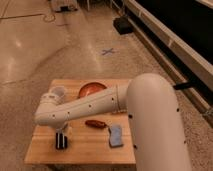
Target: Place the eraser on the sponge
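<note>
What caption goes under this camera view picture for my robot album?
The robot's gripper is down at the eraser on the wooden table; the sponge lies apart.

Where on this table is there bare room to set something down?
Bare wood lies along the table's front, between the gripper at the eraser and the sponge. The back is crowded with cup, bowl and arm.

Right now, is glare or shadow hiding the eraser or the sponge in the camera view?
Camera view: glare shows on the polished floor, upper left, off the light wooden table; the blue-grey rectangular sponge lies unshaded; the end effector, at the table's near-left, stands over the long black rectangular eraser, whose top the white arm, not shadow, covers.
</note>
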Action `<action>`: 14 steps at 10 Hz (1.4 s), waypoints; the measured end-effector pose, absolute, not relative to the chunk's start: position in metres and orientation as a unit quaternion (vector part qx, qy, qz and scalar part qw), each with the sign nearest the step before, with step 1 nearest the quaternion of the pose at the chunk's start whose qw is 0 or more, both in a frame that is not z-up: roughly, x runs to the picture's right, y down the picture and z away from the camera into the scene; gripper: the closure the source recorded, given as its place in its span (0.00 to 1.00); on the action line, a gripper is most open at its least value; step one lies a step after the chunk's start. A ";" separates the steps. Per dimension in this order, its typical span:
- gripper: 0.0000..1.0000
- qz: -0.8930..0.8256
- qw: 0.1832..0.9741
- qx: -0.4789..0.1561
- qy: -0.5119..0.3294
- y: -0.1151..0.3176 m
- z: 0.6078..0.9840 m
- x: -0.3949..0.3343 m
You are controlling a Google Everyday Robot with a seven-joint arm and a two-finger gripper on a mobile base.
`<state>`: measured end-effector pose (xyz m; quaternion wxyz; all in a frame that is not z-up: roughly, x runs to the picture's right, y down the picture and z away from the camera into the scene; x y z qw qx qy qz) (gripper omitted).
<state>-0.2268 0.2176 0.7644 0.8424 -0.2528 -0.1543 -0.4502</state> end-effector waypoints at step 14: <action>0.74 -0.571 0.754 -0.247 -0.212 0.241 0.805 -0.267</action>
